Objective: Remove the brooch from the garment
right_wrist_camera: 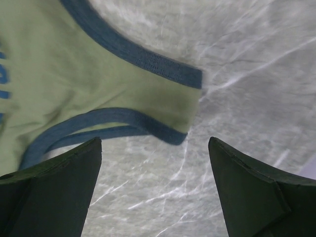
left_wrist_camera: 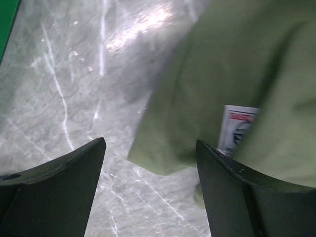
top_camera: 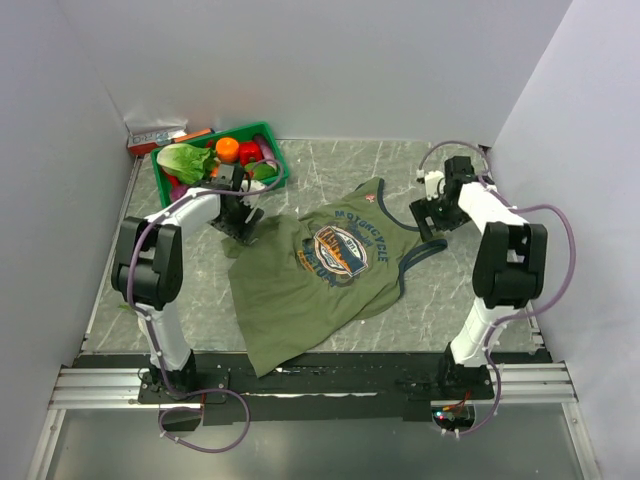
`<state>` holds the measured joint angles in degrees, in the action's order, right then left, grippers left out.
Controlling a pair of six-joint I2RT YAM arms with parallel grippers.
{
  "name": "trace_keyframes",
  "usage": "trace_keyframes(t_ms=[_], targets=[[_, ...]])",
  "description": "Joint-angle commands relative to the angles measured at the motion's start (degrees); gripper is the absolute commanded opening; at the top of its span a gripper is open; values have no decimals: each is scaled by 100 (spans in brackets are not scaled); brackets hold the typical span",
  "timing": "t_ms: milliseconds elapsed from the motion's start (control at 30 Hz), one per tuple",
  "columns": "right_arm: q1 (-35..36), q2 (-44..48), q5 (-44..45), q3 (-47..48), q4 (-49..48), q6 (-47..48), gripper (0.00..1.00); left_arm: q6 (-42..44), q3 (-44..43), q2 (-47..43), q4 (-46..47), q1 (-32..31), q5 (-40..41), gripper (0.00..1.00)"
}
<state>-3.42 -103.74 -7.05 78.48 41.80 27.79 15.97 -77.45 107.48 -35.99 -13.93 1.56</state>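
Where the garment [top_camera: 310,285] narrows toward its far edge, the brooch [top_camera: 369,199] shows as a tiny pinkish-red speck on the olive cloth, just beyond the oval orange-and-blue graphic [top_camera: 340,250]; its shape is too small to tell. Garment: sleeveless, navy-trimmed, spread flat and slightly askew on the grey marbled table [top_camera: 330,165]. Left arm: elbow bent out to the left, forearm reaching to the far side and inward, left gripper [top_camera: 238,222] pointed down at the garment's far-left corner, close to a green basket [top_camera: 272,150] of vegetables. Right arm: elbow raised at the right, forearm angled to the far side and inward, right gripper [top_camera: 432,215] lowered beside the garment's right strap. Left wrist view: left gripper [left_wrist_camera: 150,145] with fingers spread wide and nothing between them but bare table and a cloth corner; a white label [left_wrist_camera: 237,128] lies on the cloth just by the right-hand finger, a detail the top view does not resolve. Right wrist view: right gripper [right_wrist_camera: 154,140] likewise wide apart and empty, the strap [right_wrist_camera: 148,94] with its navy edging lying ahead of the fingertips. Neither wrist view shows the brooch; only the top view does.
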Motion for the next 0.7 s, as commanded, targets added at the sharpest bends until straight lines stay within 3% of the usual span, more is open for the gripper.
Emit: trace_keyframes(t_ms=[0, 167, 233, 267, 333, 367, 400, 467, 667], targets=[[8, -277, 221, 19, -40, 104, 94, -23, 54, 97, 101, 13, 547, 80], [-9, -619, 467, -70, -480, 51, 89, -85, 134, 387, 285, 13, 599, 76], [-18, -857, 485, 44, -454, 199, 74, -50, 90, 580, 303, 13, 661, 66], [-10, -928, 529, 71, -445, 253, 60, 37, 107, 616, 364, 13, 687, 62], [-62, -990, 661, 19, -515, 393, 45, 196, 177, 686, 513, 13, 661, 45], [-114, -981, 626, -25, -532, 429, 28, 423, 204, 721, 531, 13, 626, 37], [-167, -964, 539, -25, -498, 420, 20, 521, 160, 782, 531, 13, 626, 17], [-333, -911, 564, -78, -297, 464, 0, 766, -75, 1055, 444, 31, 696, 1], [-633, -358, 696, -771, 152, 499, 0, 1821, -647, 1161, 1049, 84, 1161, 1]])
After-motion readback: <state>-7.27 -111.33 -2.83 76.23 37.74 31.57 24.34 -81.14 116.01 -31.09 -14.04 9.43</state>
